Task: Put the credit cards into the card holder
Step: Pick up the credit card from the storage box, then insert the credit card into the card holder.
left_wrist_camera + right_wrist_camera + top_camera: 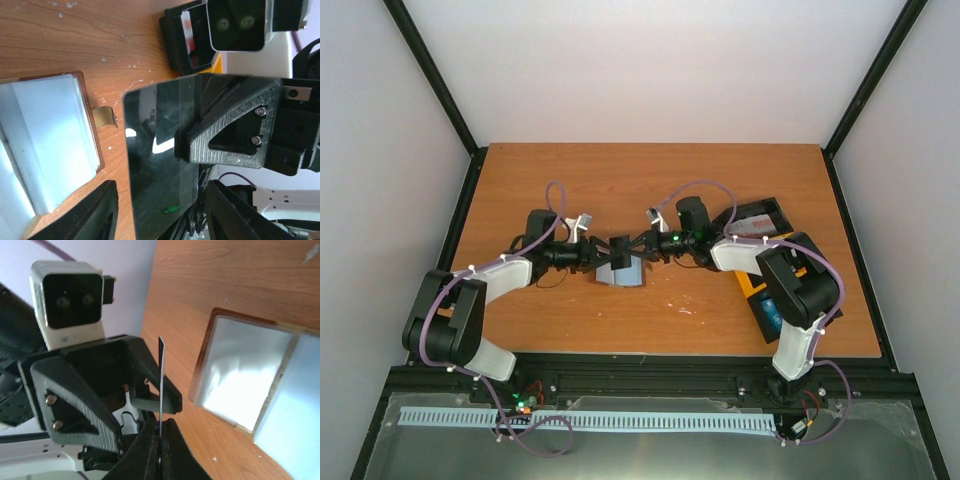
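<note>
Two arms, nose to nose over the middle of the wooden table point(620, 180).

Left gripper point(604, 253): stands with jaws apart, one finger on either side of the single dark card point(160, 165). Cannot tell whether either finger touches it.

Card holder point(620, 274), one only: lies opened flat on the tabletop between the arms, grey-blue inside facing up, brown border showing. Spreads its long axis left to right in the overhead view. Carries one clasp strap point(105, 116), sticking out from its edge toward the card.

Dark card: hangs off the table by the holder's far edge, apart from the holder in both wrist views. Turns its glossy face to the left wrist camera and shows only a thin edge to the right wrist camera. Runs its long axis top to bottom in the left wrist view.

Right gripper point(160, 437): pinches the dark card, jaws closed tight on one long side.

Far right, three trays, two black and one yellow. Back black tray point(760, 210): holds one red and white card point(186, 30), partly hidden by the tray wall. Yellow tray point(757, 295): sits between the black ones, mostly under the right arm, contents too hidden to count.
</note>
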`<state>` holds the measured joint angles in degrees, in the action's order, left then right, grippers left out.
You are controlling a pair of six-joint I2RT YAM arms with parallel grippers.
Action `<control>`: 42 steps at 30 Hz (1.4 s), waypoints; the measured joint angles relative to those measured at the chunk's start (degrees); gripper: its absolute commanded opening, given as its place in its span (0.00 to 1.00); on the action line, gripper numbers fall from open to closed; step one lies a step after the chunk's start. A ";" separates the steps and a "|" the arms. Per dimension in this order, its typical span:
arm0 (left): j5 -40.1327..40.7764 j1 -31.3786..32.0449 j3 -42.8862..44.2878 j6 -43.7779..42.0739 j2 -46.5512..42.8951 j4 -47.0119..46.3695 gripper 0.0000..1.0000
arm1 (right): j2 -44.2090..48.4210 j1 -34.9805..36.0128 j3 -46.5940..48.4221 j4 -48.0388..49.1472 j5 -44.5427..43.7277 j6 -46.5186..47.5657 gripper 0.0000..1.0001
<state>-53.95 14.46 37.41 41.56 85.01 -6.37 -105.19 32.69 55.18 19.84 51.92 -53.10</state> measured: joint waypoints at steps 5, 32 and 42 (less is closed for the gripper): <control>-3.58 -1.55 -0.24 2.86 -0.04 -2.69 0.29 | -0.33 0.09 -0.81 5.20 3.10 -3.04 0.03; 8.04 -1.84 2.12 -6.67 1.57 14.36 0.01 | -3.28 6.51 14.73 -29.33 -20.94 14.73 0.34; 13.57 -1.84 5.22 -9.44 6.36 19.54 0.00 | -9.42 9.40 21.24 -45.62 -35.34 20.20 0.29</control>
<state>-40.38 12.62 42.63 32.12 91.37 13.17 -114.61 42.09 76.42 -25.78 16.58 -32.91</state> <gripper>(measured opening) 0.026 0.297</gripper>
